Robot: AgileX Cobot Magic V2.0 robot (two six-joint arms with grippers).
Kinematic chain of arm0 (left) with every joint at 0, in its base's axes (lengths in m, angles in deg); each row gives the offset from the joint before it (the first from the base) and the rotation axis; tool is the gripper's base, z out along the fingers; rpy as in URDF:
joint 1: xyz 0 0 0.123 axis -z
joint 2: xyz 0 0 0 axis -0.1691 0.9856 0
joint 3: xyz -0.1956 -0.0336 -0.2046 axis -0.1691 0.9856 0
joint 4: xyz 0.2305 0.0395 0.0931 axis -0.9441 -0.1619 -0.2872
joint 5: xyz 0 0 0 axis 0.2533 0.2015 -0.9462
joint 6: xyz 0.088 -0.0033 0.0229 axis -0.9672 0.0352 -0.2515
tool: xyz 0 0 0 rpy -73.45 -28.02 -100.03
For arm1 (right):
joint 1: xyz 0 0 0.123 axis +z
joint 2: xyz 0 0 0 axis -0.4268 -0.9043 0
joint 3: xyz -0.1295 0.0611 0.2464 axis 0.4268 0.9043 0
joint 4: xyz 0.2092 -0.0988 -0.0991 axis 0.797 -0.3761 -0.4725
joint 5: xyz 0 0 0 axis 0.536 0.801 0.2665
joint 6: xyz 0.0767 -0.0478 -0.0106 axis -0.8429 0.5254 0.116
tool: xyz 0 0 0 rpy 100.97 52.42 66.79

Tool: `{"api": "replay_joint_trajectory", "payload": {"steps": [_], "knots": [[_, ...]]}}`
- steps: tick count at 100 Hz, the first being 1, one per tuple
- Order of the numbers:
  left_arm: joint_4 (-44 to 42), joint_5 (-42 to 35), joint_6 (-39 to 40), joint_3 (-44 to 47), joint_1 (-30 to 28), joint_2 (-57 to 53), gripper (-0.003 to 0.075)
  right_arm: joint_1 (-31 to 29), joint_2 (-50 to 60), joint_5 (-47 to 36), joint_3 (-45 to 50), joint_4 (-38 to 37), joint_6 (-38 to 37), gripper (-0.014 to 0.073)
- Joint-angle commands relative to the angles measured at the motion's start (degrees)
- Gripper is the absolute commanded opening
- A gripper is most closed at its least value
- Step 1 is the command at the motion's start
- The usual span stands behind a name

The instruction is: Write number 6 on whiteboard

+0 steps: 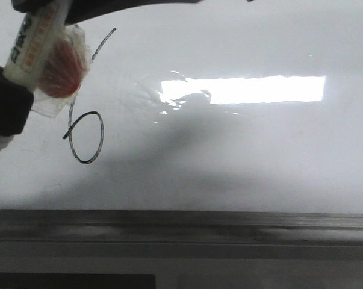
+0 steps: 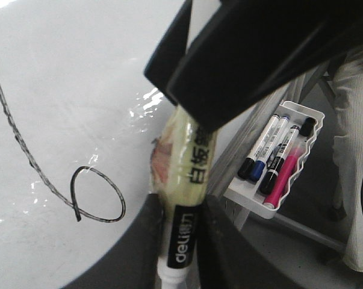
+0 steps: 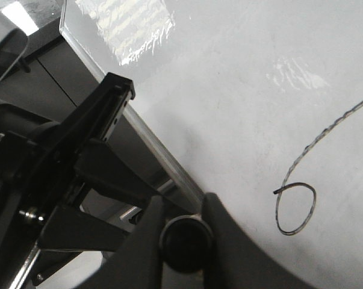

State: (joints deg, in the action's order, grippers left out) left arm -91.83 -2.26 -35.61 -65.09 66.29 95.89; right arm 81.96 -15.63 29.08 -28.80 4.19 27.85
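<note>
The number 6 (image 1: 100,129) is a thin black line on the whiteboard (image 1: 241,156), a slanted stroke ending in an oval loop. It also shows in the left wrist view (image 2: 103,220) and the right wrist view (image 3: 314,201). My left gripper (image 2: 180,241) is shut on a white marker (image 2: 190,180) wrapped in yellowish tape. In the front view the marker (image 1: 34,45) is tilted at the upper left, over the stroke's middle. My right gripper (image 3: 184,226) is shut on a round black cap (image 3: 186,244) beside the board's edge. The marker's far end is hidden under a dark arm part (image 2: 259,54).
A white tray (image 2: 253,205) with black, blue and pink markers hangs beside the board. A grey ledge (image 1: 181,226) runs along the board's bottom. A bright rectangular reflection (image 1: 253,89) lies mid-board. The left arm's black frame (image 3: 61,168) is close to my right gripper.
</note>
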Motion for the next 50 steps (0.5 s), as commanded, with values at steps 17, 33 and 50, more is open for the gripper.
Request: {"api": "replay_joint_trajectory", "payload": {"steps": [17, 33, 50], "knots": [[3.72, -1.68, 1.82, -1.57, -0.25, 0.09, -0.0019, 0.0, 1.56, -1.72, -1.67, 0.31, 0.77, 0.0072], [11.82, -0.44, 3.55, -1.57, -1.24, 0.09, -0.0019, -1.34, 1.56, -1.02, -1.56, 0.31, 0.77, 0.0443], [12.49, 2.93, 15.58, -1.57, -8.32, 0.09, -0.0019, -1.83, 1.56, 1.4, -1.56, 0.31, 0.77, 0.0489]]}}
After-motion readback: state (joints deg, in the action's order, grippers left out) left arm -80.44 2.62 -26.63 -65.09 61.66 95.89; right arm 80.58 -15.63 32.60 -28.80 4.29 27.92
